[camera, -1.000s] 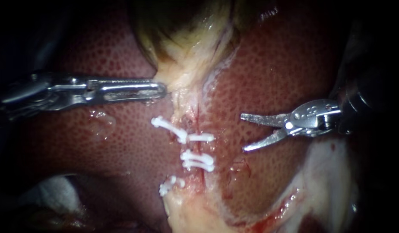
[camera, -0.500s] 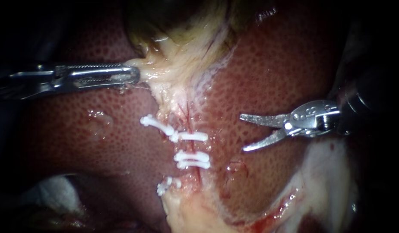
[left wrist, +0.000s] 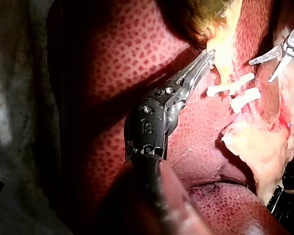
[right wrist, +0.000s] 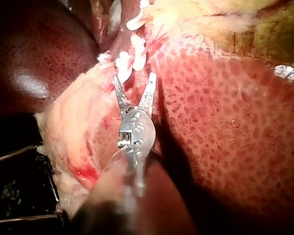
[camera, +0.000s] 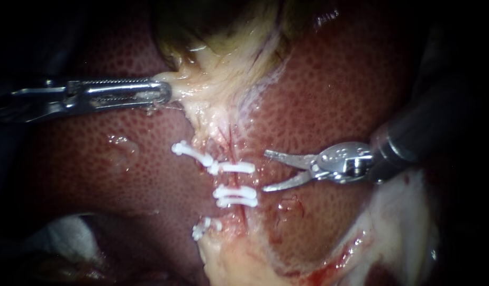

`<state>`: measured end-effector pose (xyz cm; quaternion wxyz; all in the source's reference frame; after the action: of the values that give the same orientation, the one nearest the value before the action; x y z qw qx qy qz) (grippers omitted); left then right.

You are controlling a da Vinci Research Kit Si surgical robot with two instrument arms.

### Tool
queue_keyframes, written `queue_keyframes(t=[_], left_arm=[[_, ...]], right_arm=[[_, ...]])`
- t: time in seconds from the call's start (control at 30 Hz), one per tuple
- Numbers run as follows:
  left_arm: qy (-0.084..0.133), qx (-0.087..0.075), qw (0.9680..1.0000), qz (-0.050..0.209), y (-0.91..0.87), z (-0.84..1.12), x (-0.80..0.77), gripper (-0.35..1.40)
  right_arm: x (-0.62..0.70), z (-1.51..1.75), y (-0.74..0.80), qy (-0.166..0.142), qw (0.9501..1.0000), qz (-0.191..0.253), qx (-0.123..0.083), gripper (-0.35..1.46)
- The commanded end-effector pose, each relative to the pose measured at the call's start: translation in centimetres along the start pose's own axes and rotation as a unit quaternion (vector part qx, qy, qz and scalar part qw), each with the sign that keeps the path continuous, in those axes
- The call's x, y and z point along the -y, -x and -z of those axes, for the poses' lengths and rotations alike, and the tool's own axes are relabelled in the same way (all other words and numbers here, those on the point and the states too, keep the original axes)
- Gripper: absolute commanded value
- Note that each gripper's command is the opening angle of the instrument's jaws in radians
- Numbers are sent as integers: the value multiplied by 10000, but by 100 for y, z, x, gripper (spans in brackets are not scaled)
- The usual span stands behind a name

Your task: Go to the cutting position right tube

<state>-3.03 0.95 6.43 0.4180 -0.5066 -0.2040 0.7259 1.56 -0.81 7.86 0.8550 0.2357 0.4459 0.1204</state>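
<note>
Right instrument (camera: 265, 170), jaws apart, tips just beside the white clips (camera: 235, 168) on the central tube (camera: 236, 180), over liver (camera: 334, 79). Left instrument (camera: 166, 92) jaws clamp pale tissue (camera: 197, 87) under the gallbladder (camera: 223, 21)

The endoscope faces the liver (camera: 123, 175) from close above. Each wrist camera looks forward along its own shaft, the left instrument (left wrist: 210, 55) and the right instrument (right wrist: 134, 78). All three views share the white clips (camera: 234, 195).
</note>
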Motion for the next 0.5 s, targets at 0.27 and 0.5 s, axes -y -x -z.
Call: queue_keyframes(t=[0.27, 0.5], left_arm=[[-2, -1, 10000, 1, 0, 0, 0, -35], [-2, -1, 10000, 0, 0, 0, 0, -35]], right_arm=[[3, -35, 9, -220, 9996, -181, 34, 143], [4, -48, 5, -496, 9977, -456, -91, 143]])
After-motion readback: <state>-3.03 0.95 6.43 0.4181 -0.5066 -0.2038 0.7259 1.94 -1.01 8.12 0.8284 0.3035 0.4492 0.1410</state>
